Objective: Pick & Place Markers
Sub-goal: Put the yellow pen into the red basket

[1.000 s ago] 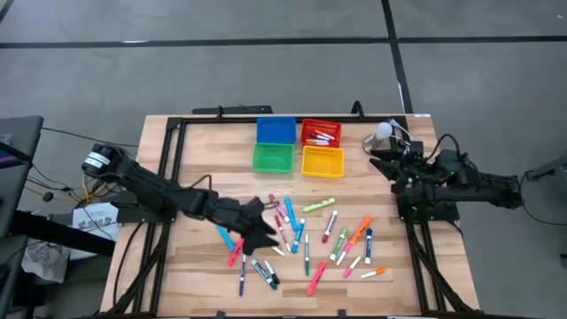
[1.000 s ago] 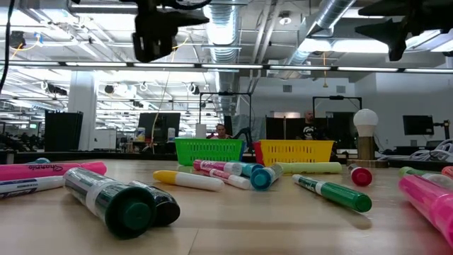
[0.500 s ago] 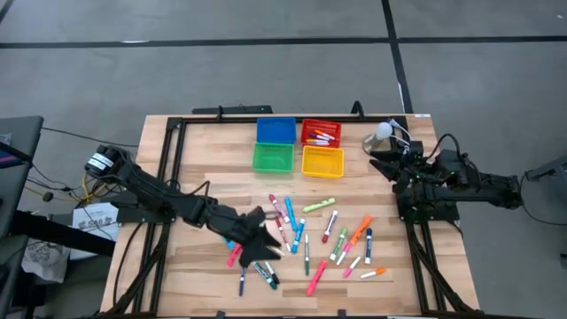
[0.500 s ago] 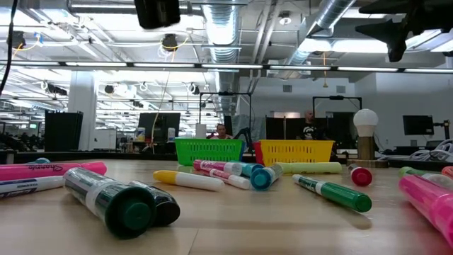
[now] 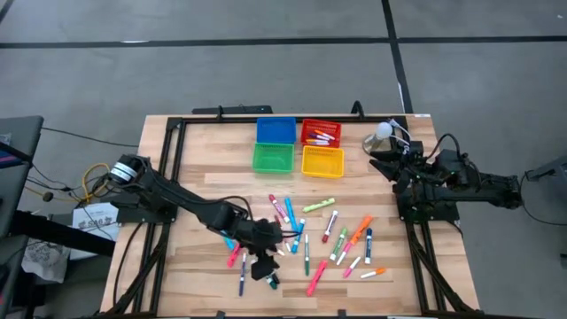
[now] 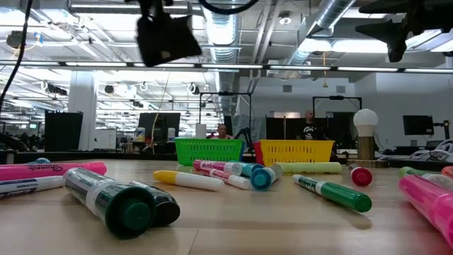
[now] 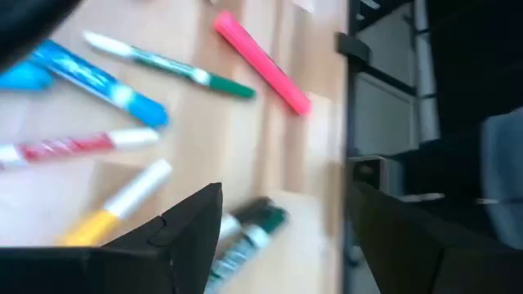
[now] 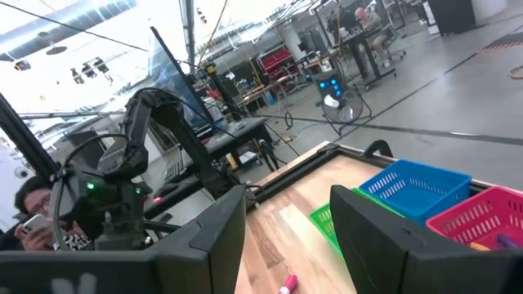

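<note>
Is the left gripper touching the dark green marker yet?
Apart. The left wrist view shows the open left gripper above the dark green marker, with bare table showing between the fingertips.

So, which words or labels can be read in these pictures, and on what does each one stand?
"Sharpie": cursive print on the pink marker at the low view's left edge.
Small print on the white marker below it: too small to read.
Papers beside the table, high view: print too small to read.
Other markers, bins: no readable text.
</note>
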Tool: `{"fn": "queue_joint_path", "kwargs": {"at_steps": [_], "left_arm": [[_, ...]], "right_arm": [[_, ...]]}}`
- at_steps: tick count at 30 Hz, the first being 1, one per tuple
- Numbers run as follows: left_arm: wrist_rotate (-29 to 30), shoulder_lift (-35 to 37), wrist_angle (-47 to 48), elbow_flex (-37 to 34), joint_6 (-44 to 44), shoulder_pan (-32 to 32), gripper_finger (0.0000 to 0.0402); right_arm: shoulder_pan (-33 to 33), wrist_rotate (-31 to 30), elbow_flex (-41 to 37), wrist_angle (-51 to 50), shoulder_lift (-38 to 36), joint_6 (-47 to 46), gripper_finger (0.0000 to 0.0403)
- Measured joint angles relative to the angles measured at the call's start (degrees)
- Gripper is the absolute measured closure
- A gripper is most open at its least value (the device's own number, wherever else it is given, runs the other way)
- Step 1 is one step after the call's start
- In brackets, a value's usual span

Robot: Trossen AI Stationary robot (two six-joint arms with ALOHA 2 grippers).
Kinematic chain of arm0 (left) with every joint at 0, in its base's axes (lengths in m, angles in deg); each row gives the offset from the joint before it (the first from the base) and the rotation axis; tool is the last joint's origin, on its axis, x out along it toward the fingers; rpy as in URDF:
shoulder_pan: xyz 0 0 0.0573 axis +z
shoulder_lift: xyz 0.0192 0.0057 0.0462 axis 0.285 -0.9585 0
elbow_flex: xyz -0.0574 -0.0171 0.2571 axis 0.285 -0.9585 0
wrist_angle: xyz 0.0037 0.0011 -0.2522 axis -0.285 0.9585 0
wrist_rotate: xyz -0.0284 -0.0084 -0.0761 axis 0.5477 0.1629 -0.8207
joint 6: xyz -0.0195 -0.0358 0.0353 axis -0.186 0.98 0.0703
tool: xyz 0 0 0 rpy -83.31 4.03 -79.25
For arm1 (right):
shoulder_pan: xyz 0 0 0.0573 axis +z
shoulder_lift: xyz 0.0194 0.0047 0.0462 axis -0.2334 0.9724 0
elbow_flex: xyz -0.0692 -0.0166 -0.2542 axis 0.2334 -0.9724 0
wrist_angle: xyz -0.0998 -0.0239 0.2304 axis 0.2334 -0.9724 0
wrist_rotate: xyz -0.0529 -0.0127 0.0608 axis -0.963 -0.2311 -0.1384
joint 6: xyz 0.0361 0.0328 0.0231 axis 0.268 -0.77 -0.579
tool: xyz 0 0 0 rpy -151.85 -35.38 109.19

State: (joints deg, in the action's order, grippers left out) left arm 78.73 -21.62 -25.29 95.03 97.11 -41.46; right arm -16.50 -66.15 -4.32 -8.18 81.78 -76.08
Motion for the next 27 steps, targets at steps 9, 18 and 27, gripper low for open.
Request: {"fn": "queue_joint_path", "kwargs": {"at_steps": [9, 18, 27], "left_arm": [[8.9, -0.7, 3.9, 0.1, -15.8, 0.3, 0.0140], [5.6, -8.2, 5.0, -0.2, -25.5, 0.9, 0.0140], [5.2, -8.6, 4.8, -0.1, -28.7, 3.9, 0.0140]], "right_arm": [[0.0, 0.0, 0.0, 0.0, 0.0, 0.0, 0.0232], [0.0, -0.1, 0.0, 0.0, 0.0, 0.0, 0.0233], [0.0, -0.1, 0.0, -0.2, 0.0, 0.0, 0.0233]]}}
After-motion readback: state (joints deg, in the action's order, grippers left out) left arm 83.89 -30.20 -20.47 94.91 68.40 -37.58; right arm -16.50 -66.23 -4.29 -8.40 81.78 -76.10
